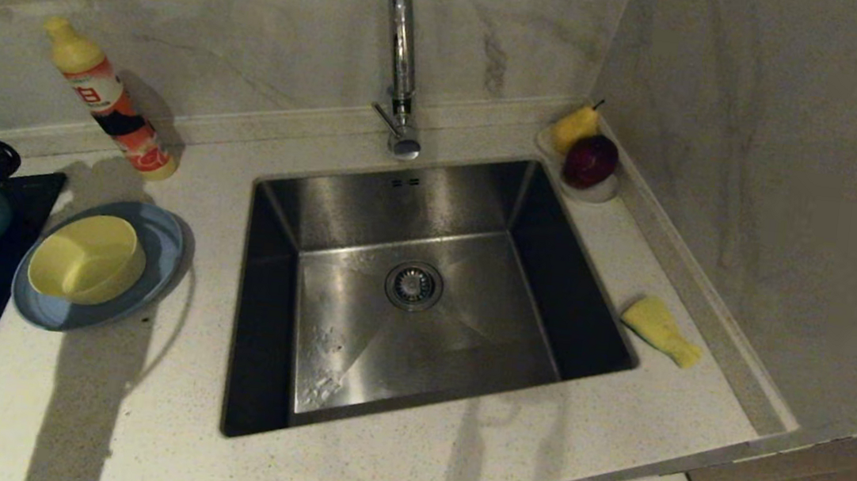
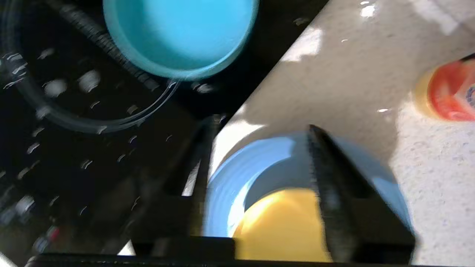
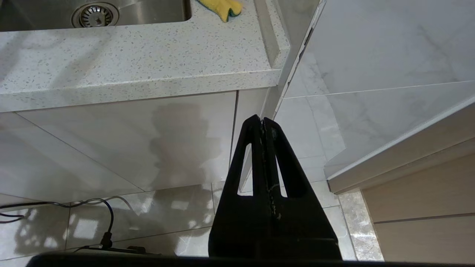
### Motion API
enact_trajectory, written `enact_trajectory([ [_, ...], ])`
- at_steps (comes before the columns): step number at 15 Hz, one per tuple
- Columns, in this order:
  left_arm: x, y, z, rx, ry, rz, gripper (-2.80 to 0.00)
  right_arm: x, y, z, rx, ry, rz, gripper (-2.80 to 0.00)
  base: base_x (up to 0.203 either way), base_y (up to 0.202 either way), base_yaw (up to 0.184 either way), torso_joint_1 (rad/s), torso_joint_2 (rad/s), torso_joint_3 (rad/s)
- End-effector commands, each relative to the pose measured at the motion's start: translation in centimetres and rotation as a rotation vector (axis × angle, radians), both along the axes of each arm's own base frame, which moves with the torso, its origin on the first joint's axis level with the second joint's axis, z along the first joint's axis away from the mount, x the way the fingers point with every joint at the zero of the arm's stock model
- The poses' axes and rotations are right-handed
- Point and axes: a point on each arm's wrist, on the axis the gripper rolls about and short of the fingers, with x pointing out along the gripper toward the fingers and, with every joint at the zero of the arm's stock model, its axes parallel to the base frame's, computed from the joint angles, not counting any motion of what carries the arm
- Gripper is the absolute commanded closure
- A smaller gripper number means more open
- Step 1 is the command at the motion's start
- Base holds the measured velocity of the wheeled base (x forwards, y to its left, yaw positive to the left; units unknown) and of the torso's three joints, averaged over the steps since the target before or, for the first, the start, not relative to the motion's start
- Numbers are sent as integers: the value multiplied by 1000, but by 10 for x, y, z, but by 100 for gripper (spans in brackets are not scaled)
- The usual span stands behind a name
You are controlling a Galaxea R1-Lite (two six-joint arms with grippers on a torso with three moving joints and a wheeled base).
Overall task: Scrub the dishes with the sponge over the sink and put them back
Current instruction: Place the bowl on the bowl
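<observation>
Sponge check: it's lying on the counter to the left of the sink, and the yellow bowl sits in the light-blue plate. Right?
Not quite. The sponge lies on the counter to the right of the sink, near the wall, as the head view shows. The rest holds: the yellow bowl sits in the light-blue plate, left of the sink.

Brushed steel sink (image 1: 419,327), speckled stone counter (image 1: 617,420)

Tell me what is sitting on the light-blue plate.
The pale yellow bowl sits upright on the light-blue plate, off-centre, with nothing visible inside it. The plate surface beneath the bowl is covered.
</observation>
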Motion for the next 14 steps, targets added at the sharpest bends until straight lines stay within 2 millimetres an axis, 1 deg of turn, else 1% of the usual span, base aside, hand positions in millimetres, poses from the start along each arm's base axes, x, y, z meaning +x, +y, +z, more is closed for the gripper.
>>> enact_trajectory([
  [1,22,15,-17,-8,25,-9,-280,0,0,0,-1,1,1,0,0,0,0,0,0,0],
  [3,33,24,-22,4,14,-12,-280,0,0,0,-1,1,1,0,0,0,0,0,0,0],
  [5,37,28,-25,23,6,-24,-280,0,0,0,-1,1,1,0,0,0,0,0,0,0],
  [7,42,40,-33,69,25,-47,-280,0,0,0,-1,1,1,0,0,0,0,0,0,0],
  [10,50,63,-43,169,4,-60,-280,0,0,0,-1,1,1,0,0,0,0,0,0,0],
  [12,53,68,-47,184,0,-89,-280,0,0,0,-1,1,1,0,0,0,0,0,0,0],
  [14,54,69,-48,197,1,-105,-280,0,0,0,-1,1,1,0,0,0,0,0,0,0],
])
